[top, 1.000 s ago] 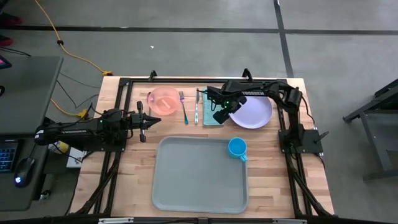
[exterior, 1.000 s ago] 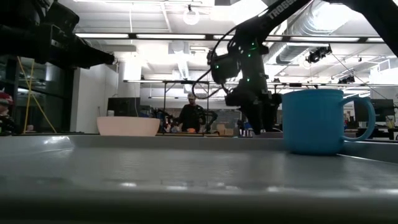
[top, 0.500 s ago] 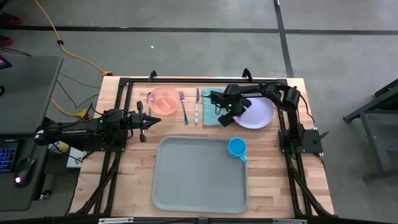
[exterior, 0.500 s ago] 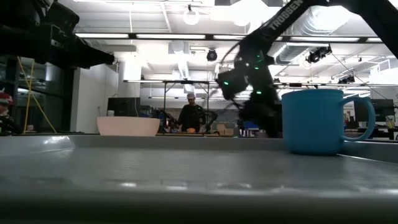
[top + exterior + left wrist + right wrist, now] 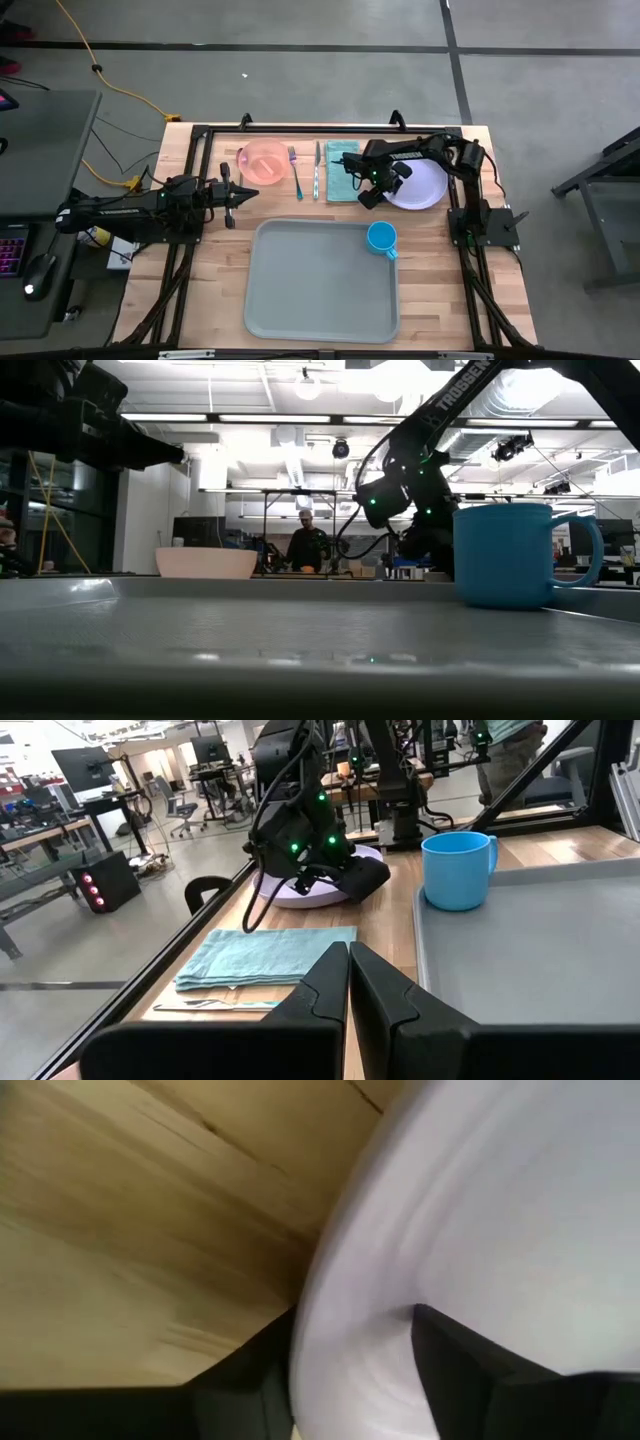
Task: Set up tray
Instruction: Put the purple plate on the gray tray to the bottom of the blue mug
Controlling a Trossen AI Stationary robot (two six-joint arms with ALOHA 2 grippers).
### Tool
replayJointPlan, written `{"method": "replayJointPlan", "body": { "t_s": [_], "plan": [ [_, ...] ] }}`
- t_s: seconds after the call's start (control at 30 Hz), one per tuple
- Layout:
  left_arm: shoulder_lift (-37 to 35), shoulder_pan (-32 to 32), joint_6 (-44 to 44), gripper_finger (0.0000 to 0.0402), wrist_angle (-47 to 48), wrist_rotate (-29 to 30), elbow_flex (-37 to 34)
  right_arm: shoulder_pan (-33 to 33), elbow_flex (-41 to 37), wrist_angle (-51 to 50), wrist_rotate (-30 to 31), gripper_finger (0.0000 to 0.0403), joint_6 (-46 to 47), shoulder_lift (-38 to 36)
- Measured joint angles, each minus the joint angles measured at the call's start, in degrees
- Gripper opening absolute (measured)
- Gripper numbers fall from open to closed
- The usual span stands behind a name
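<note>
The pale grey-green tray [image 5: 300,290] lies at the table's near middle, with a blue mug [image 5: 381,238] standing in its far right corner. Beyond it, a lavender plate [image 5: 422,183] rests flat on the wood at the far right. My right gripper [image 5: 374,195] points steeply down at the plate's left rim and is closing on it. In the low view the mug [image 5: 505,555] partly hides this gripper [image 5: 425,550]. My left gripper [image 5: 240,195] hovers level at the left, near a pink bowl [image 5: 264,160], and is shut on nothing [image 5: 348,970]. My right gripper straddles the plate's left rim [image 5: 350,1330], one finger [image 5: 240,1380] outside the rim and the other [image 5: 480,1370] inside on the plate's face. The rim fills the gap between them. The fingers come from above, slanting from the left. The plate lies flat on the table.
A teal napkin [image 5: 342,168], a knife [image 5: 317,170] and a purple fork [image 5: 294,172] lie in a row between the bowl and the plate. Black frame rails run along the table's left, right and far edges. A person stands far off in the room [image 5: 305,545].
My right gripper has come down and gone a little toward the table's right edge, from above the napkin's right side to the plate's left rim. It has tipped less steep. The left arm has kept still.
</note>
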State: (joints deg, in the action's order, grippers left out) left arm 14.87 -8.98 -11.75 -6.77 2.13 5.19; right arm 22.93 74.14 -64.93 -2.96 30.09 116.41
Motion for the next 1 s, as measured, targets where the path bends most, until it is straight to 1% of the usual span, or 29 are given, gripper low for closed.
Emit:
{"method": "replayJointPlan", "body": {
  "t_s": [0.1, 0.23, 0.3, 0.47, 0.57, 0.77, 1.0],
  "plan": [
    [0.00, 0.01, 0.00, 0.0046, 0.38, 0.00, 0.00, -0.01, 0.62, 0.66, -0.42, 0.0102, -0.20, 0.00],
    [0.01, 0.01, 0.02, 0.0046, 0.94, 0.00, 0.00, -0.12, 0.83, 0.75, -0.64, 0.0033, -1.37, -0.06],
    [-0.01, -0.01, 0.01, 0.0046, 0.92, 0.00, 0.00, -0.18, 0.85, 0.51, -0.98, 0.0013, -2.47, -0.10],
    [-0.01, 0.01, 0.02, 0.0046, 0.90, 0.00, 0.00, -0.12, 2.17, -1.32, -2.79, 0.0005, -4.02, -0.12],
    [0.01, -0.01, 0.00, 0.0046, 0.90, 0.00, 0.00, -0.23, 4.34, -2.39, -2.67, 0.0003, -4.44, -0.79],
    [-0.01, -0.01, 0.02, 0.0046, 0.86, -0.02, 0.00, -0.30, 10.75, -5.75, -2.40, 0.0002, -5.02, -4.67],
    [-0.01, 0.01, 0.00, 0.0046, 0.84, -0.01, 0.00, -1.69, 20.87, -15.47, 0.74, 0.0002, -4.52, -7.86]
  ]
}}
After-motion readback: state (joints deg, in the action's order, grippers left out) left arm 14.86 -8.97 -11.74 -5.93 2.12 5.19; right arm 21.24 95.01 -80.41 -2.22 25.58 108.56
